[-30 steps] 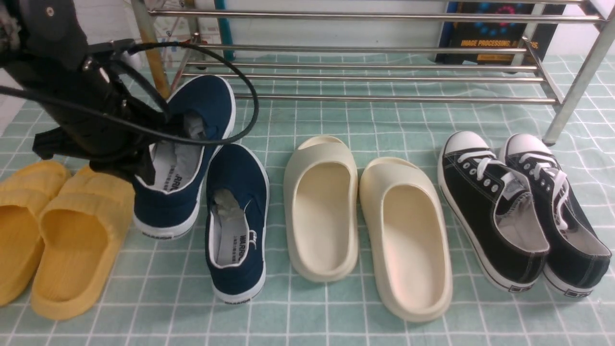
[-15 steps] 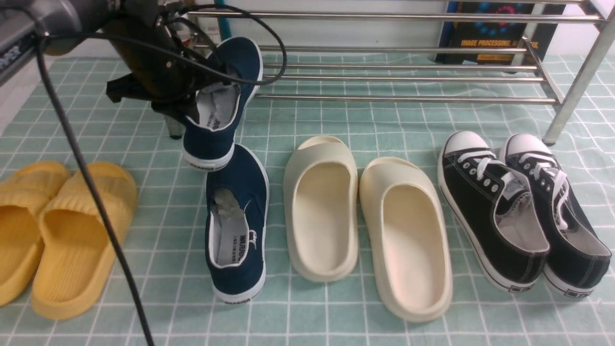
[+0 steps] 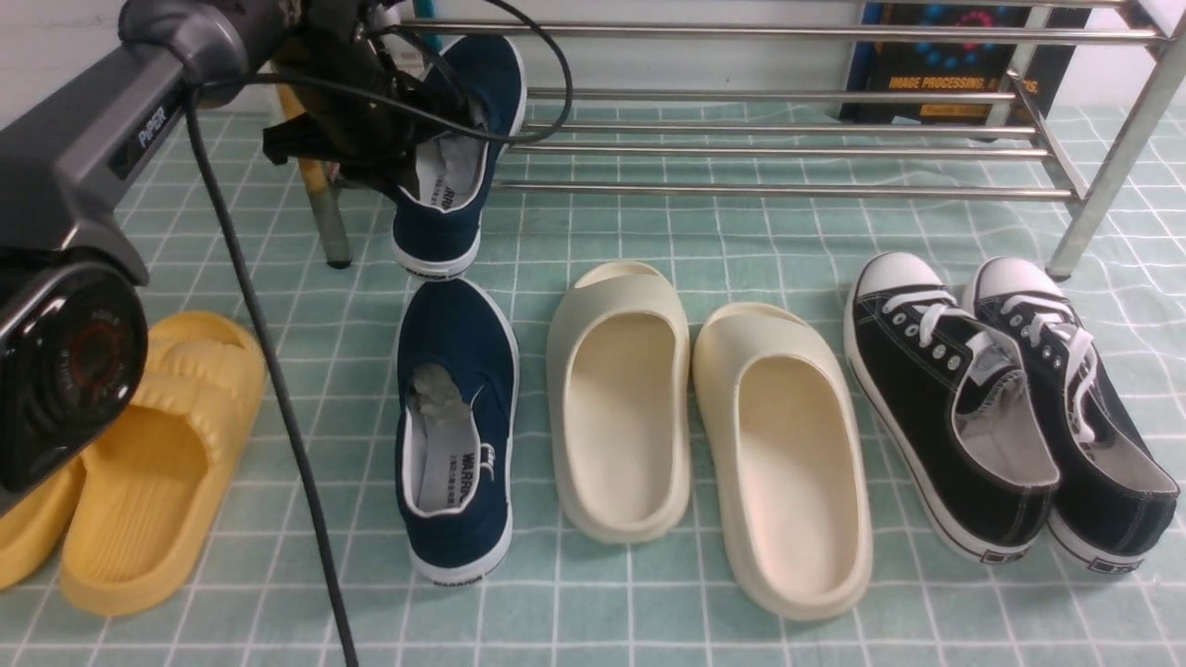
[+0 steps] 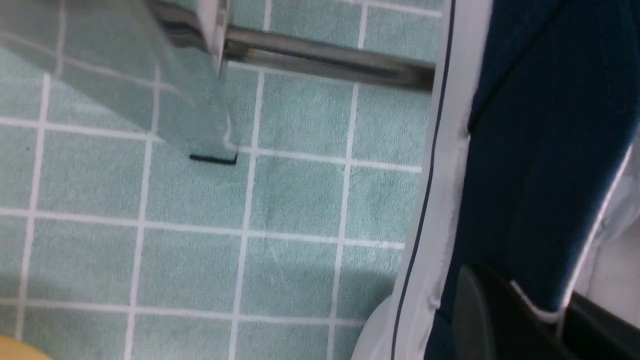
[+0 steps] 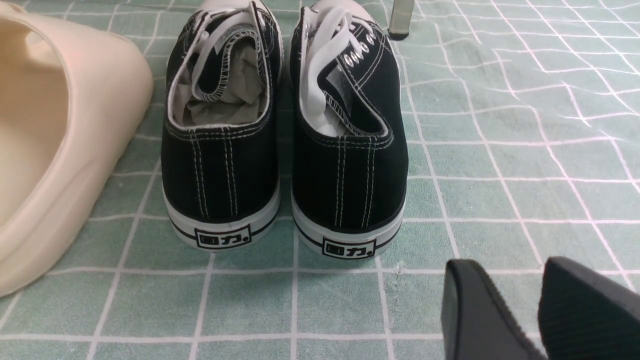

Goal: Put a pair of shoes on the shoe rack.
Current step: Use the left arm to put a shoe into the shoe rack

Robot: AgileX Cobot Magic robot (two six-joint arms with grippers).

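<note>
One navy slip-on shoe (image 3: 451, 176) hangs in the air, toe up and heel down, in front of the left end of the steel shoe rack (image 3: 741, 190). My left gripper (image 3: 408, 139) is shut on its collar. In the left wrist view the shoe's side (image 4: 540, 150) fills the right, pinched by that gripper (image 4: 540, 305), with a rack bar (image 4: 325, 62) behind. The second navy shoe (image 3: 454, 435) lies flat on the cloth just below the lifted one. My right gripper (image 5: 507, 272) hovers open and empty in front of the black sneakers.
Cream slides (image 3: 704, 417) sit beside the navy shoe on the cloth. Black lace-up sneakers (image 3: 1001, 408) stand at the right, near the rack's right leg (image 3: 1103, 176). Yellow slides (image 3: 148, 463) lie at the left under my left arm. A book (image 3: 945, 65) leans behind the rack.
My left arm has carried the lifted navy shoe forward and to the right, up to the rack's left end. The other shoes have not moved.
</note>
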